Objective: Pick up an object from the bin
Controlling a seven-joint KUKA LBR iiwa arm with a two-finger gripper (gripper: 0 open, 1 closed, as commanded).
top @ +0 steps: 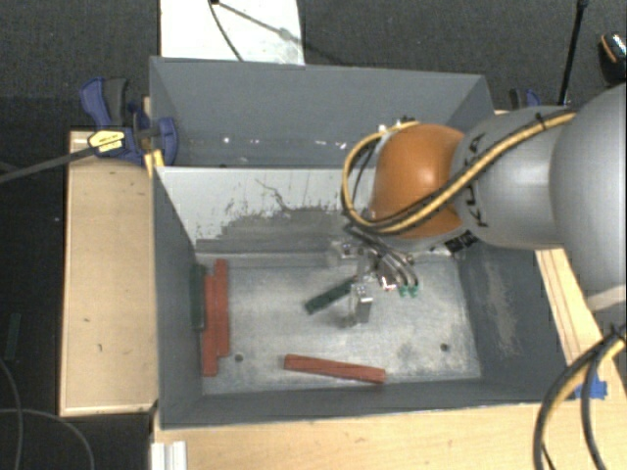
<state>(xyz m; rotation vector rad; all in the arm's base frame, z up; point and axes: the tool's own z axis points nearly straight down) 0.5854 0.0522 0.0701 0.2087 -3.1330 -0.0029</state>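
Note:
My gripper (361,305) hangs low over the middle of the bin floor, under the orange cover. A short dark green bar (327,300) lies tilted just to its left, its right end right at the gripper. Whether the bar is held or only touched I cannot tell. A red flat stick (334,368) lies along the front of the floor, below the gripper and apart from it.
Against the left wall a long red stick (216,317) lies lengthwise, with a dark green strip (197,297) beside it. The arm and its cables cover the bin's right back part.

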